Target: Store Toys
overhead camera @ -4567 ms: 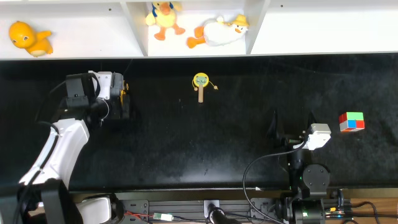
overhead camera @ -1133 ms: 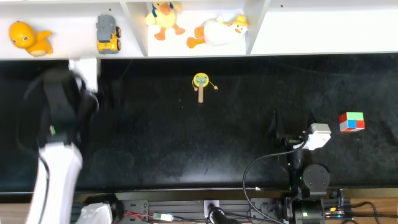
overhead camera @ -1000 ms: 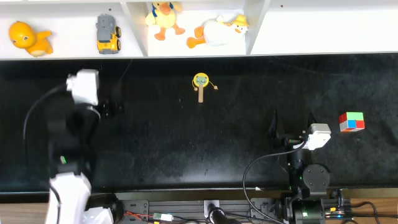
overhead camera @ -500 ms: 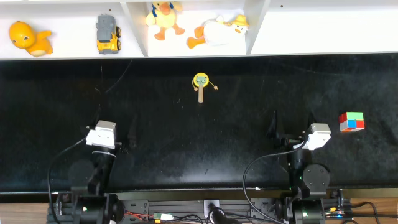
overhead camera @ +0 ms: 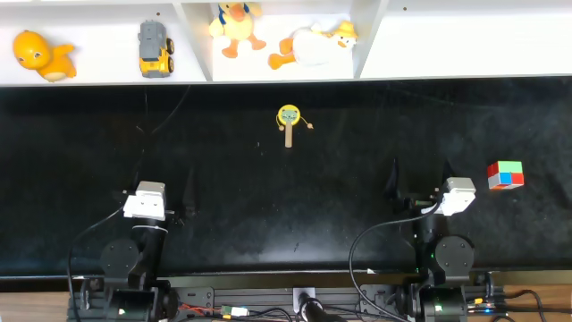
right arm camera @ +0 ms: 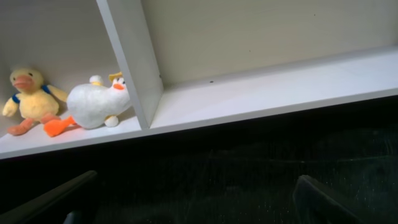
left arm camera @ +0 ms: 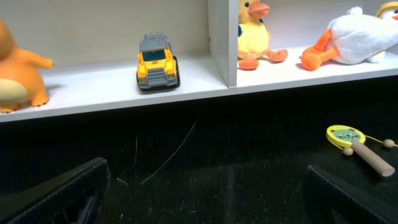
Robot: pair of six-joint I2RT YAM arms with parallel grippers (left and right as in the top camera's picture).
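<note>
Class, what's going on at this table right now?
Two robot arms are storing toys in a shelf. The truck, orange toy, yellow duck and white duck sit in it. The rattle and cube lie on the mat, not yet stored. The left gripper and right gripper are open and empty.

The desk (overhead camera: 268,206) before me is matt black, finely speckled, with faint pale scratches. The shelf (left arm camera: 217,37) along its far edge is smooth white board with a soft sheen. On it, the toy truck (left arm camera: 157,61) is glossy hard plastic, the orange figure (left arm camera: 15,68) is smooth and matt, and the yellow duck (left arm camera: 254,34) and white goose (left arm camera: 357,40) are fuzzy plush cloth. The rattle drum (left arm camera: 357,144) has a bare wooden handle. My left claw (left arm camera: 206,171) has matt black fingers.
</note>
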